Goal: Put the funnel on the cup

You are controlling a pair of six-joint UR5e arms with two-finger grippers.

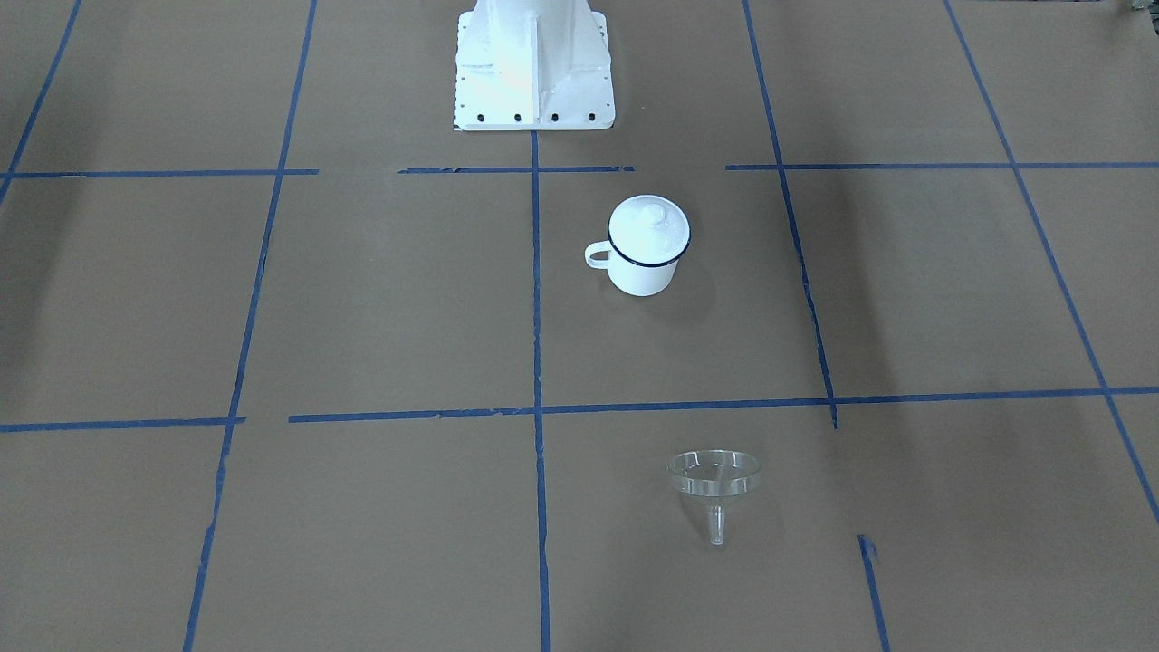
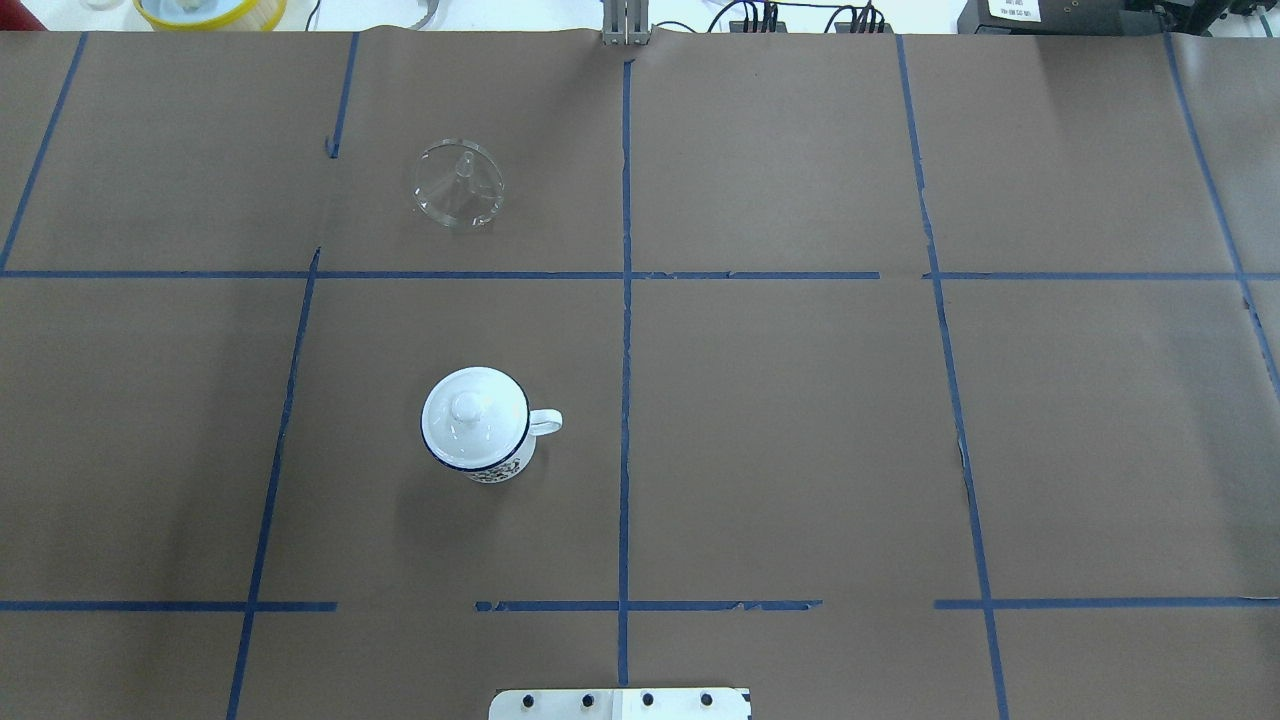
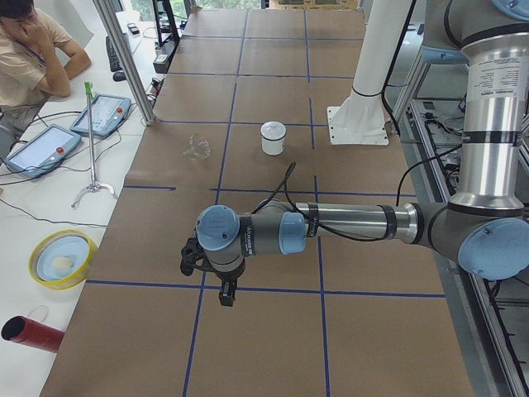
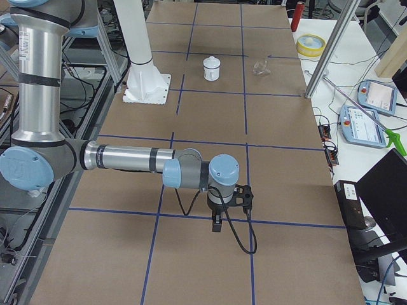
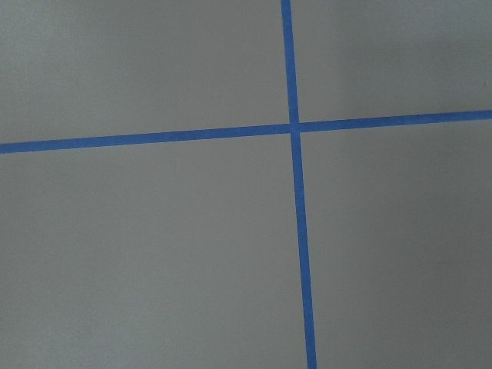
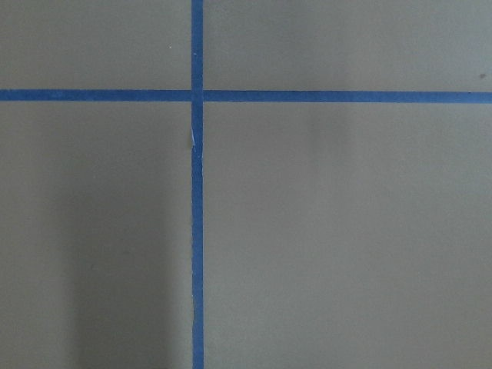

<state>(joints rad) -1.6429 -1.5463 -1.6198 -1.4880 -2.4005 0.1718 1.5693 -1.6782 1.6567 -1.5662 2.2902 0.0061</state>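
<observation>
Table [image 2: 800, 450] layout. Robot base [image 2: 620, 703] sits at the middle of the robot-side edge. Cup [image 2: 495, 462] stands just to the robot's left of the centre line, its handle toward that line and the lid [image 2: 472, 412] seated on it. Funnel [image 2: 459, 183] lies well apart, beyond the cup toward the operators' edge, on its side.

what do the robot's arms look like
The left arm and right arm match: bare silver metal tubes, grey joint housings with round light blue caps. Black fittings sit at each wrist tip, and a thin black cable loops loosely there. Small lettering marks the left wrist.
</observation>
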